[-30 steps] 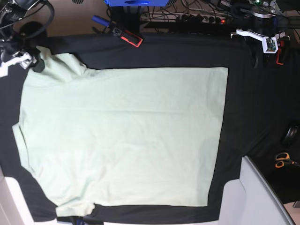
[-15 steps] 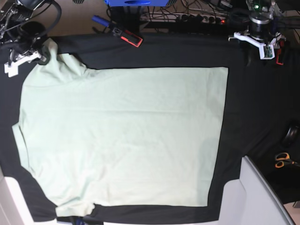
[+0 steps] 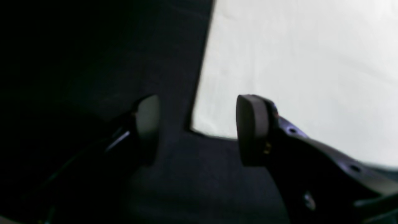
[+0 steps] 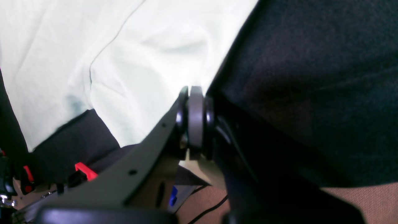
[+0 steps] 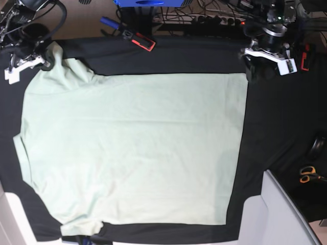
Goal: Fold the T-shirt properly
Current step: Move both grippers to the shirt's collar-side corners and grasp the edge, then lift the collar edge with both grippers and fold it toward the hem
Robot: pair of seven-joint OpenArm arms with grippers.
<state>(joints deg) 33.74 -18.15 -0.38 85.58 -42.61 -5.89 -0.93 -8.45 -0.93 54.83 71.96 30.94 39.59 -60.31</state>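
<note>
Left wrist view: the left gripper (image 3: 197,130) has its fingers (image 3: 252,127) wide apart with nothing between them, above the corner of the T-shirt (image 3: 295,68) on the black cloth (image 3: 93,46).

Right wrist view: the right gripper (image 4: 195,119) has its fingers pressed tight together at the shirt's sleeve edge; whether cloth is pinched, I cannot tell.

Base view: the shirt lies flat across the middle of the bench (image 5: 286,132), one gripper at each far corner. Scissors (image 5: 307,174) sit near the bench's right edge
</note>
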